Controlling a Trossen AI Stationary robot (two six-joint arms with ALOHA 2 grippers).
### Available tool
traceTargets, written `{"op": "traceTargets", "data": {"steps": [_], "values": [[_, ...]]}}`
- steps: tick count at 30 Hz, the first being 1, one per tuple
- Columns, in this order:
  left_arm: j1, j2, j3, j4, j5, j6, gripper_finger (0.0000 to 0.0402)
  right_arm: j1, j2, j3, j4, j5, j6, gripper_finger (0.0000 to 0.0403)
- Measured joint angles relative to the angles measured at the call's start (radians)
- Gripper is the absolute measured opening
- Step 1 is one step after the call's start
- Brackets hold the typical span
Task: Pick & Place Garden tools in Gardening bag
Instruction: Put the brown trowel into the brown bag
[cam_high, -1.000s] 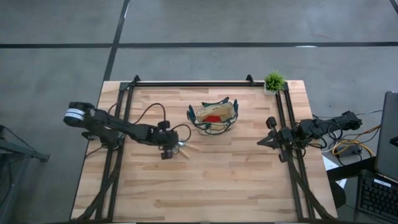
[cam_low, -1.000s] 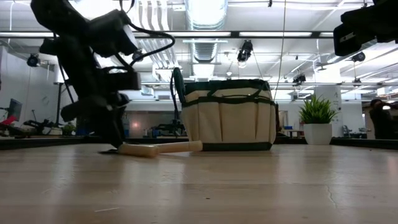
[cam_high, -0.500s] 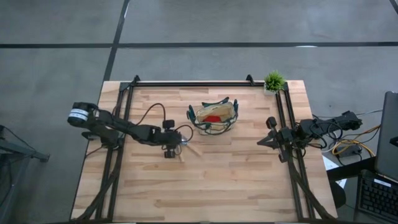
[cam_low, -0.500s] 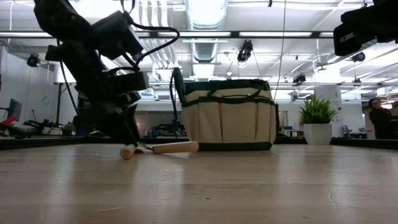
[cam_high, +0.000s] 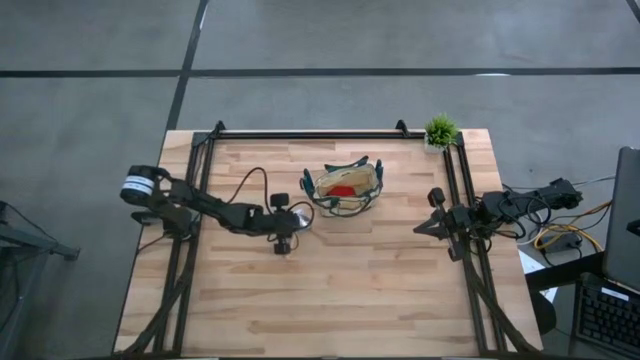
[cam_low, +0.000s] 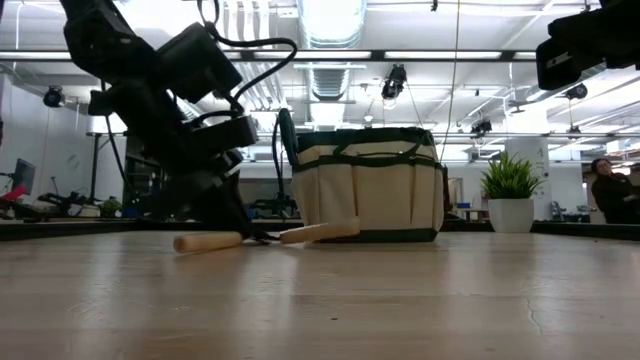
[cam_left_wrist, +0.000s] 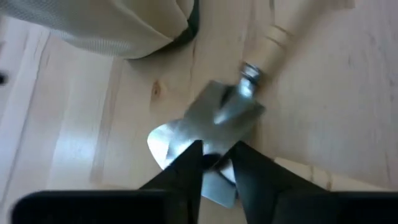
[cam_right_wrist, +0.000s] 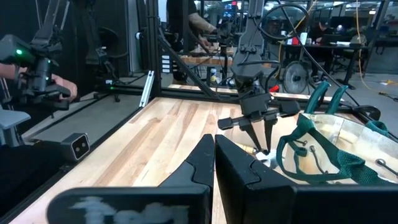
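Left gripper (cam_left_wrist: 216, 163): fingers nearly shut on silver trowel blade (cam_left_wrist: 211, 121) — wooden handle (cam_low: 320, 232) on table.
Right gripper (cam_right_wrist: 214, 152): shut, empty.
Advice: lift level, clear tan fabric bag (cam_low: 367, 185) rim — then release.

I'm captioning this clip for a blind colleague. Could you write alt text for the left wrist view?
The left pincer is closing on the silver blade of a trowel lying on the wooden table. The trowel's pale wooden handle points away, and the tan gardening bag sits just beyond the blade.
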Motion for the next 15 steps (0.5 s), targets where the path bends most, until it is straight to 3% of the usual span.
{"op": "traceTargets", "data": {"steps": [6, 15], "values": [[0.000, 0.001, 0.031, 0.005, 0.025, -0.027, 0.0010, 0.000, 0.000, 0.000, 0.000, 0.000, 0.001, 0.0008], [0.000, 0.001, 0.112, 0.003, 0.205, -0.178, 0.0003, 0.000, 0.000, 0.000, 0.000, 0.000, 0.001, 0.0008]]}}
